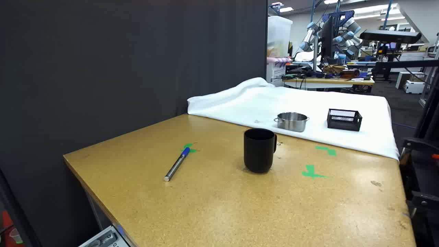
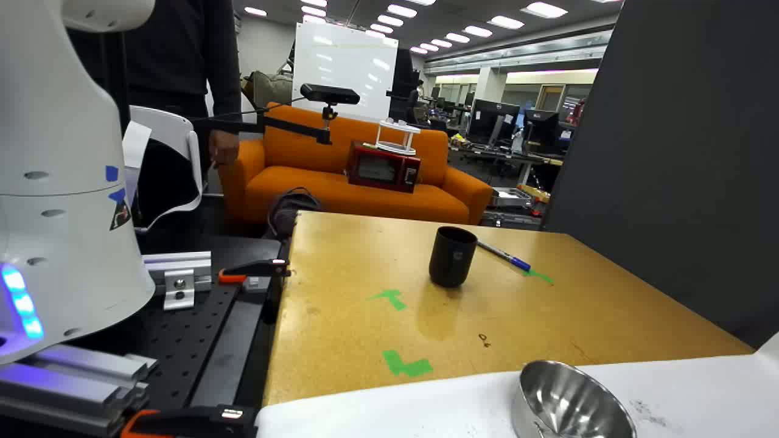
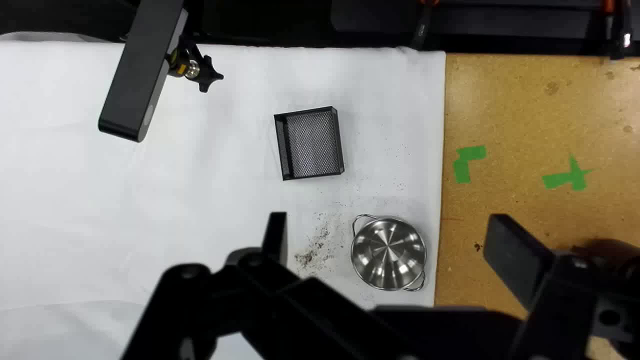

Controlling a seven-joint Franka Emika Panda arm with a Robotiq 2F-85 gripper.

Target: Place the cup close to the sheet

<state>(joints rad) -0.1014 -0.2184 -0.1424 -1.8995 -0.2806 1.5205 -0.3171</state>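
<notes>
The cup, a black mug (image 1: 259,151), stands upright on the wooden table, a short way from the sheet's edge. It shows in both exterior views (image 2: 453,257); its handle points toward the sheet side. In the wrist view a dark shape (image 3: 610,250) at the right edge, partly behind a finger, looks like the mug. The sheet (image 1: 240,103) is a rumpled white cloth covering one end of the table; it also shows in an exterior view (image 2: 389,407) and the wrist view (image 3: 150,225). My gripper (image 3: 389,227) is wide open and empty, high above the sheet's edge.
A metal pot (image 3: 388,254) with two handles and a black mesh box (image 3: 311,142) sit on the sheet. A marker (image 1: 176,164) lies beyond the mug. A mounted camera (image 3: 142,70) hangs over the sheet. A dark partition (image 1: 137,68) borders the table.
</notes>
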